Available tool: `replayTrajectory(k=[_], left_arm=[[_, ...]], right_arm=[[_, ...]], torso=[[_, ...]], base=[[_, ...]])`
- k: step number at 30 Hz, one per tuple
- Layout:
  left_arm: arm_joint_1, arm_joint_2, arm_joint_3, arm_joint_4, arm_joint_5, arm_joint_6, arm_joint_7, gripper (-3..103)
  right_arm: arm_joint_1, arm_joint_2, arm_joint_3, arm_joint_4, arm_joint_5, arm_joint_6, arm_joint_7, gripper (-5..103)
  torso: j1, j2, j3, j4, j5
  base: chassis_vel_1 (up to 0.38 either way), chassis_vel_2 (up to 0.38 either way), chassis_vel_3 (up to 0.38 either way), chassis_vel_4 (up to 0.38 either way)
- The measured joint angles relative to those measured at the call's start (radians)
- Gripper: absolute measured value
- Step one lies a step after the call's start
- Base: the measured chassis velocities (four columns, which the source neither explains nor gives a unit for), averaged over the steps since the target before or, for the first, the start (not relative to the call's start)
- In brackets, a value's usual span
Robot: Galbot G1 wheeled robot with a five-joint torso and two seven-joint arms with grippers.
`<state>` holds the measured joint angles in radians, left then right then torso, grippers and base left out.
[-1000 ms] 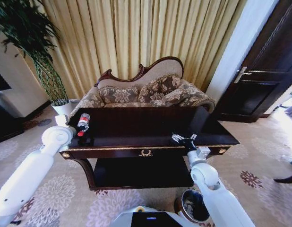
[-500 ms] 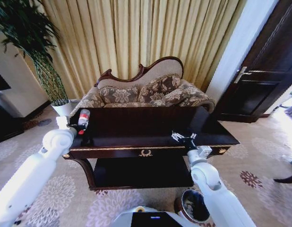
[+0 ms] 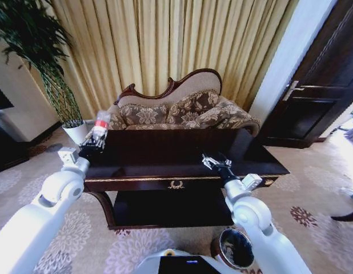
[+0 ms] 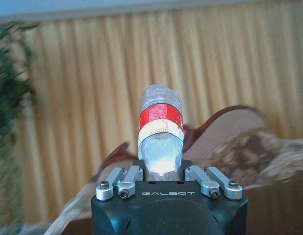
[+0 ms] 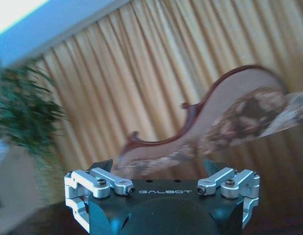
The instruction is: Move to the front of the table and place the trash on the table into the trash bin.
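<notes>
Left pincer (image 3: 92, 146) is clamped on the bottle (image 3: 99, 128), holding it off the surface (image 3: 165, 149) at the far-left end, near the plant pot (image 3: 76, 130). Left wrist view: bottle (image 4: 160, 132) stands straight out from between the fingers (image 4: 126, 181), red label band clear of the grip, cap end seated in the jaws. Right pincer (image 3: 213, 161) hovers over the surface's front right, fingers (image 5: 108, 184) spread apart, nothing held.

Trash bin (image 3: 235, 248) sits on the carpet at the robot's right, beside the right arm, well apart from the bottle and on the opposite side from it. Judgement: carry step. Keep the grip firm, lift clear of the surface edge, swing across low and steady, avoid the right arm, release only once over the bin mouth. Slippery plastic could twist out.
</notes>
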<state>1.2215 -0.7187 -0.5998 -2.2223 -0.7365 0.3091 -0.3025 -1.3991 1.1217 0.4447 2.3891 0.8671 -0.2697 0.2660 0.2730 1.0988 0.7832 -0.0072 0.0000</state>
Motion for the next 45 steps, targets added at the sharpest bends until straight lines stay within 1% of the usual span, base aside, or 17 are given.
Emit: replayTrajectory(k=[2,3,6,7,9,12,18,21,23,27,31,33,34,36,37,40,45], left_arm=[[0.028,0.005,-0.005,-0.050,0.010,-0.033,0.045,32],[0.028,0.005,-0.005,-0.050,0.010,-0.033,0.045,32],[0.054,0.020,-0.004,-0.114,0.010,-0.069,0.125,32],[0.054,0.020,-0.004,-0.114,0.010,-0.069,0.125,32],[0.065,0.037,0.004,-0.155,0.008,-0.084,0.175,32],[0.068,0.055,0.013,-0.176,0.008,-0.093,0.210,32],[0.042,0.095,0.079,-0.184,0.010,-0.122,0.249,32],[0.007,0.113,0.125,-0.158,0.019,-0.146,0.274,32],[-0.052,0.129,0.172,-0.092,0.034,-0.175,0.302,32],[-0.106,0.137,0.203,-0.039,0.037,-0.188,0.317,32],[-0.213,0.143,0.278,0.044,0.032,-0.209,0.334,32],[-0.300,0.139,0.362,0.090,0.032,-0.217,0.341,32],[-0.300,0.139,0.362,0.090,0.032,-0.217,0.341,32],[-0.377,0.128,0.451,0.120,0.032,-0.217,0.343,32],[-0.377,0.128,0.451,0.120,0.032,-0.217,0.343,32],[-0.462,0.098,0.549,0.151,0.034,-0.214,0.343,32],[-0.499,0.067,0.605,0.161,0.043,-0.206,0.337,32]], right_arm=[[0.000,-0.021,0.000,0.044,0.067,-0.012,-0.010,100],[0.000,-0.021,0.000,0.044,0.067,-0.012,-0.010,100],[0.010,-0.051,0.000,0.083,0.132,-0.037,-0.051,100],[0.010,-0.051,0.000,0.083,0.132,-0.037,-0.051,100],[0.017,-0.068,-0.001,0.107,0.185,-0.056,-0.076,100],[0.020,-0.078,-0.001,0.116,0.230,-0.071,-0.086,100],[0.044,-0.103,0.004,0.117,0.280,-0.078,-0.101,100],[0.066,-0.112,0.001,0.102,0.284,-0.078,-0.108,100],[0.099,-0.122,-0.006,0.063,0.283,-0.078,-0.123,100],[0.138,-0.134,-0.017,0.025,0.282,-0.077,-0.135,100],[0.232,-0.154,-0.057,-0.045,0.301,-0.076,-0.141,100],[0.316,-0.165,-0.106,-0.097,0.329,-0.076,-0.141,100],[0.316,-0.165,-0.106,-0.097,0.329,-0.076,-0.141,100],[0.391,-0.168,-0.156,-0.143,0.354,-0.077,-0.139,100],[0.391,-0.168,-0.156,-0.143,0.354,-0.077,-0.139,100],[0.475,-0.161,-0.214,-0.195,0.374,-0.082,-0.128,100],[0.550,-0.147,-0.262,-0.243,0.374,-0.084,-0.126,100]], torso=[[0.000,0.000,0.000,0.0003,-0.0001],[0.000,0.000,0.000,0.0003,-0.0001],[0.000,0.000,0.000,0.0003,0.0000],[0.000,0.000,0.000,0.0003,0.0000],[0.000,0.000,0.000,0.0001,0.0001],[0.000,0.000,0.000,0.0002,0.0001],[0.000,0.000,0.000,0.0002,0.0000],[0.000,0.000,0.000,0.0001,0.0000],[0.000,0.000,0.000,0.0001,0.0000],[0.000,0.000,0.000,0.0002,-0.0001],[0.000,0.000,0.000,0.0004,0.0000],[0.000,0.000,0.000,0.0003,0.0000],[0.000,0.000,0.000,0.0003,0.0000],[0.000,0.000,0.000,0.0004,0.0001],[0.000,0.000,0.000,0.0004,0.0001],[0.000,0.000,0.000,0.0000,0.0000],[0.000,0.000,0.000,0.0003,0.0000]], base=[[0.000,0.000,0.000,0.000],[0.000,0.000,0.000,0.000],[0.000,0.000,0.000,0.000],[0.000,0.000,0.000,0.000],[0.000,0.000,0.000,0.000],[0.000,0.000,0.000,0.000],[0.000,0.000,0.000,0.000],[0.000,0.000,0.000,0.000],[0.000,0.000,0.000,0.000],[0.000,0.000,0.000,0.000],[0.000,0.000,0.000,0.000],[0.000,0.000,0.000,0.000],[0.000,0.000,0.000,0.000],[0.000,0.000,0.000,0.000],[0.000,0.000,0.000,0.000],[0.000,0.000,0.000,0.000],[0.000,0.000,0.000,0.000]])
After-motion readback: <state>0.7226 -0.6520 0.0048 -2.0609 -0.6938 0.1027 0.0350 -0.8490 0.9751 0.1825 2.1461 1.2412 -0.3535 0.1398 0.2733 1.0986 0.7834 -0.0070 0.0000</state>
